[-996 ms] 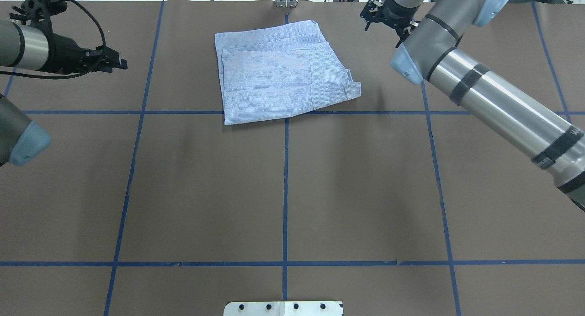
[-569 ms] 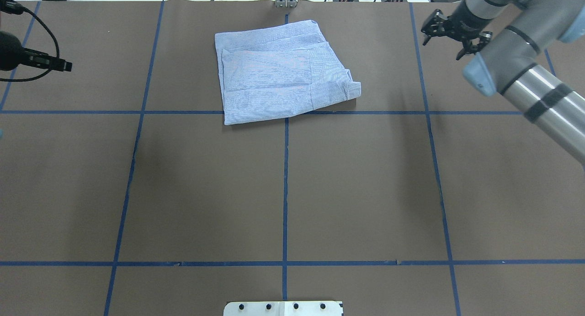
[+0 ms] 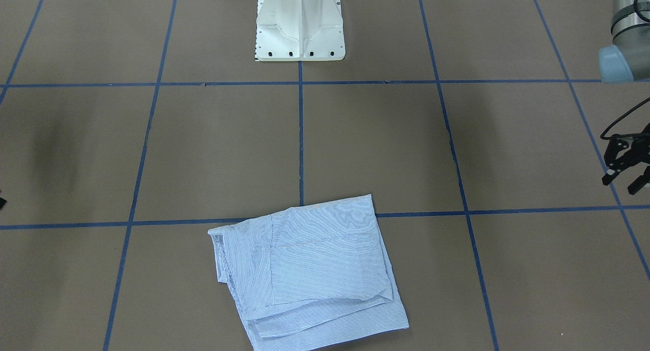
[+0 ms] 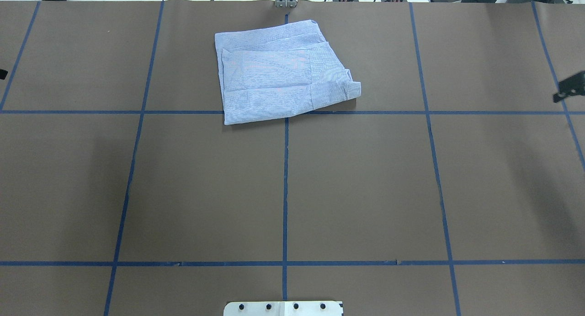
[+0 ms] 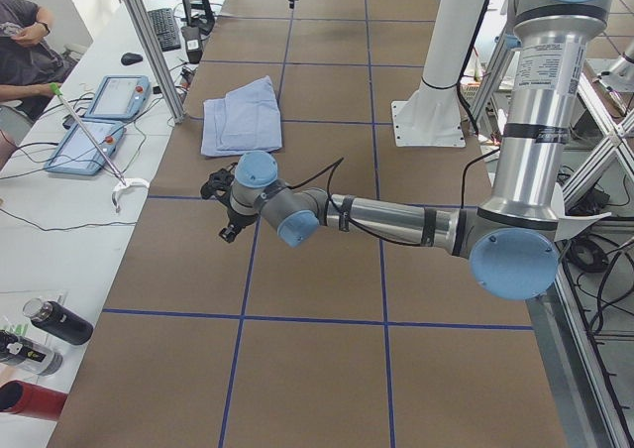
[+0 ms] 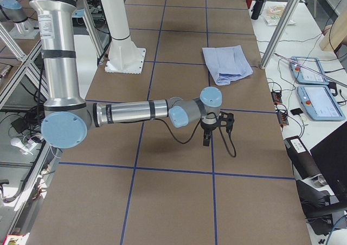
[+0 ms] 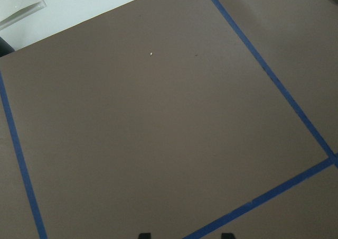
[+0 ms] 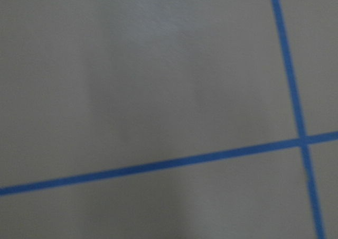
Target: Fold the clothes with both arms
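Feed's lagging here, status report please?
Left gripper open, empty, far out sideways. Right gripper opposite side, jaws wide open. Shirt folded, untouched. Nothing near it.

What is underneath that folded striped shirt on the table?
The shirt lies flat on the brown table cover. Blue tape lines run under its edge. Anything directly beneath or inside its folds is covered.

L arm (image 5: pixel 396 220) was stretched out low, forearm near-horizontal, upper link standing vertical off the elbow. L gripper (image 3: pixel 620 182) pointed down, fingers (image 7: pixel 143 235) spread apart w/ nothing btwn them. R arm (image 6: pixel 130 112) sat in much the same pose on the other side: forearm level, wrist bent down. R gripper (image 6: pixel 210 134) hung tip-down, empty; jaws wide open.
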You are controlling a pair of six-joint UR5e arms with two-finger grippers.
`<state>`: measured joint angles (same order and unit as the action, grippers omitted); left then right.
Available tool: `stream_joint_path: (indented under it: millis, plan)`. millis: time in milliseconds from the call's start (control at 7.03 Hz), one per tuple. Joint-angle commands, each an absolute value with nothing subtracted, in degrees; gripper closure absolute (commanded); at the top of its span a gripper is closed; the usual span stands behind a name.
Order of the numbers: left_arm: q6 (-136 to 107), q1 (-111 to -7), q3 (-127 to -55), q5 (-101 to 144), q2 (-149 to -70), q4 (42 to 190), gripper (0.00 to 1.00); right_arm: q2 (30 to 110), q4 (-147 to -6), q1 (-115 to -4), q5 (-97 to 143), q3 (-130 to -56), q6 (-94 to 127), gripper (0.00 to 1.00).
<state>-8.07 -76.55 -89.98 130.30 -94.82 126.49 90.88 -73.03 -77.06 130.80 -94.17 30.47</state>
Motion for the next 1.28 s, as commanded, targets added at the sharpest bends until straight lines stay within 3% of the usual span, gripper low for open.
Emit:
stream_joint_path:
  millis: [0,285,569,711,854,1138]
  plan:
    - [0.22,-81.63,-94.27,133.31,-90.81,118.8,0.45,103.05,-73.3,-83.91,132.52,-98.78,15.34,0.0]
    - [0.97,-81.74,-101.13,133.85,-83.88,117.16,0.42,106.61,-74.26,-85.25,133.51,-100.8,10.12,0.0]
    - [0.88,-81.48,-107.54,135.43,-83.58,107.91,0.4,105.21,-75.76,-85.77,133.42,-100.98,9.58,0.0]
    - [1.05,-81.47,-107.49,135.53,-83.5,107.93,0.24,105.21,-75.67,-85.0,132.37,-102.03,8.97,0.0]
    - [0.97,-81.39,-108.01,135.53,-83.58,107.84,0.0,104.94,-75.85,-84.9,131.58,-101.69,9.14,0.0]
    - [0.44,-81.3,-108.11,134.83,-83.67,107.67,0.0,105.21,-75.85,-84.9,132.01,-100.46,9.4,0.0]
